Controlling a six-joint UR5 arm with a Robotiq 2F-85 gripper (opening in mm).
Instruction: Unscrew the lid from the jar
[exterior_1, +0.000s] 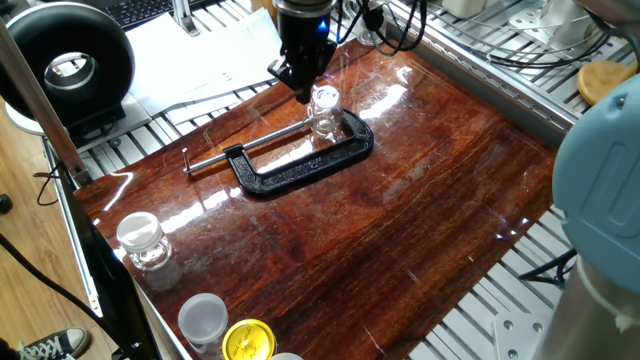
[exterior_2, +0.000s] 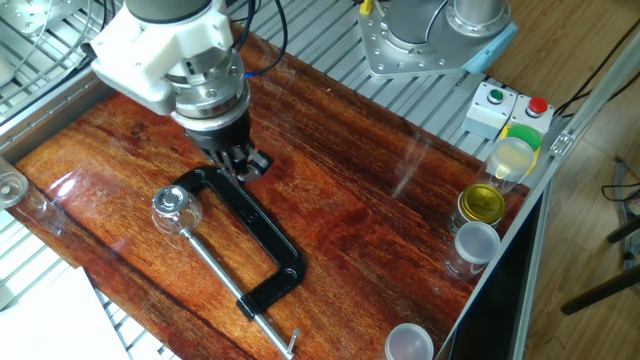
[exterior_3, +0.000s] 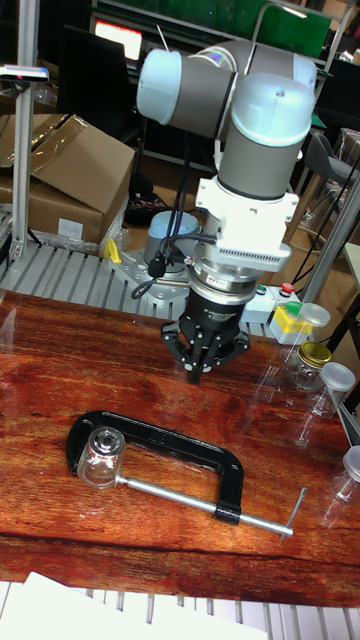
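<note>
The small clear jar (exterior_1: 323, 118) stands upright in the jaws of the black C-clamp (exterior_1: 300, 166) on the wooden board, with its round clear lid (exterior_1: 324, 97) on top. The other fixed view shows the jar (exterior_2: 177, 213) and lid (exterior_2: 168, 202) at the clamp's (exterior_2: 262, 243) left end. My gripper (exterior_2: 243, 165) hangs beside the jar, over the clamp's curved end, apart from the lid. Its fingers (exterior_3: 197, 372) meet in a point, shut with nothing between them. In the tall view the jar (exterior_3: 100, 458) sits lower left of the gripper.
A larger clear jar with a bulbous top (exterior_1: 143, 243), a clear jar with a white lid (exterior_1: 203, 318) and a yellow lid (exterior_1: 248, 340) stand at the board's near corner. These jars (exterior_2: 478, 225) line one edge beside a button box (exterior_2: 510, 105). Papers (exterior_1: 215, 55) lie behind the board.
</note>
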